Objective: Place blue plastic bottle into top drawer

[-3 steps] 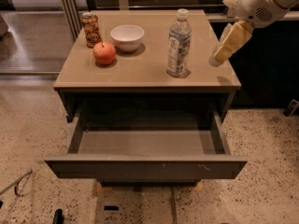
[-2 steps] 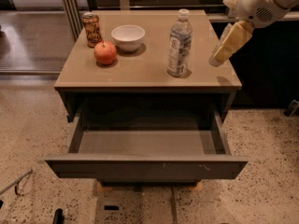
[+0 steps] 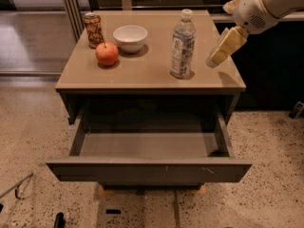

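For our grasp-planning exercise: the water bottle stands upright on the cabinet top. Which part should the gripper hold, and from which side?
Probably take the blue plastic bottle at its straight labelled middle, approaching level from the side where the gripper hangs. The bottle stands upright and round, with bare cabinet top between them; the apple, bowl and can sit on its far side.

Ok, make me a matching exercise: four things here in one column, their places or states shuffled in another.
1. tall clear blue plastic bottle with white cap
2. round red apple
3. wide grey top drawer
4. robot's yellowish pincer

A. pulled open
B. in the air, right of the bottle, not touching
C. upright on the tan top
D. beside the white bowl

Pairs: 1-C, 2-D, 3-A, 4-B.
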Tool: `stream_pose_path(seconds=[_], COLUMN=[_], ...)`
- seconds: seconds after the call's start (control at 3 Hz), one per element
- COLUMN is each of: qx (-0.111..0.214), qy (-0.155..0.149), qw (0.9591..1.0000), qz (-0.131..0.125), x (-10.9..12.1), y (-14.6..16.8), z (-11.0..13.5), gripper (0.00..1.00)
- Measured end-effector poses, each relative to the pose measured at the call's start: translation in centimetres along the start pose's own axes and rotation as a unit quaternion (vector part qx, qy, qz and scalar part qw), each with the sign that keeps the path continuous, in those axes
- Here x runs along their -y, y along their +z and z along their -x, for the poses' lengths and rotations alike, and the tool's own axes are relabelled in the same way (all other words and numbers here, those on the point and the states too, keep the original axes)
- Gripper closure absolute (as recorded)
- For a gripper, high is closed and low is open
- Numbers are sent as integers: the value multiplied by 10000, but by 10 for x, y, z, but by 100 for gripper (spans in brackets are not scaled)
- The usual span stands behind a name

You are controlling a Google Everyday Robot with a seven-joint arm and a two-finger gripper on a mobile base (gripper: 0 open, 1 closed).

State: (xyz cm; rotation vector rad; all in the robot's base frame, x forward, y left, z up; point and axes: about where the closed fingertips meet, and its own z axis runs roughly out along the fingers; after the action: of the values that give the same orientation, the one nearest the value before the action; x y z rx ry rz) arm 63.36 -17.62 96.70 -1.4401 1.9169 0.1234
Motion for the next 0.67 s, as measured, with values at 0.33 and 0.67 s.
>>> stream_pose_path(seconds=[0.33, 0.67], qx=[288, 495], qy=[111, 164], qw=[9995, 9985], qz=[29, 137], x=[13, 23], y=[18, 36], z=[9, 19], gripper=[0, 0])
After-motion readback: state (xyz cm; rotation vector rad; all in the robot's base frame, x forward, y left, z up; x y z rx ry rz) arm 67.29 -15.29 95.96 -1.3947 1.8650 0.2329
